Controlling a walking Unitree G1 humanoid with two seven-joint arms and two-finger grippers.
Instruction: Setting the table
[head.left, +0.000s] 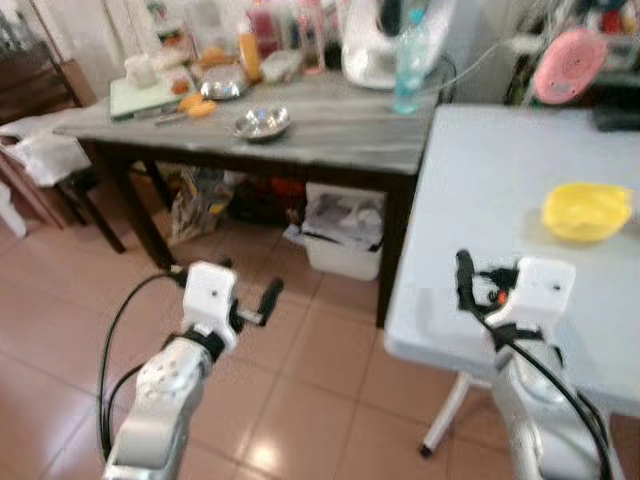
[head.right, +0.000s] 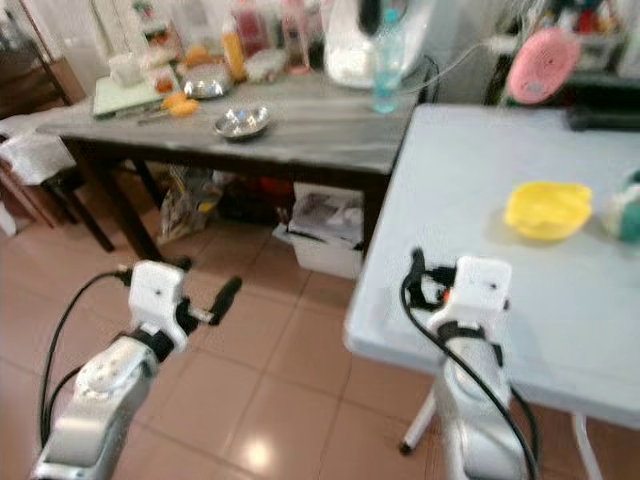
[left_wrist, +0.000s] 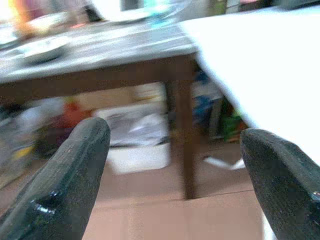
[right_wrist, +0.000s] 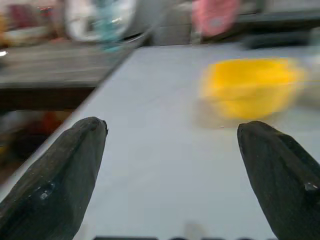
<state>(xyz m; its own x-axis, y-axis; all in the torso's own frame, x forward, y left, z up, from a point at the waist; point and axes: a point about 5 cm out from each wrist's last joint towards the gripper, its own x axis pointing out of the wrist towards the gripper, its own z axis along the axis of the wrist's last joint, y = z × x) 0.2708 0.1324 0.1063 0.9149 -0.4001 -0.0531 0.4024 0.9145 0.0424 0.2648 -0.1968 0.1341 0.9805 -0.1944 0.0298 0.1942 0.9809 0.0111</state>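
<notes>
A yellow bowl (head.left: 586, 210) sits on the white table (head.left: 500, 180) at my right, towards its far side. My right gripper (head.left: 468, 282) hovers over the near edge of that table, open and empty. In the right wrist view the yellow bowl (right_wrist: 250, 85) lies ahead, between and beyond the two black fingers (right_wrist: 60, 175). My left gripper (head.left: 258, 295) is open over the tiled floor, left of the white table, pointing at the dark wooden table (head.left: 330, 125). A small metal bowl (head.left: 262, 123) stands on that table.
The wooden table also carries a clear bottle (head.left: 408, 60), food items, jars and a white appliance. Under it stand a white bin (head.left: 345, 235) and bags. A chair with a white bag (head.left: 40, 150) is far left. A teal and white object (head.right: 625, 215) sits beside the yellow bowl.
</notes>
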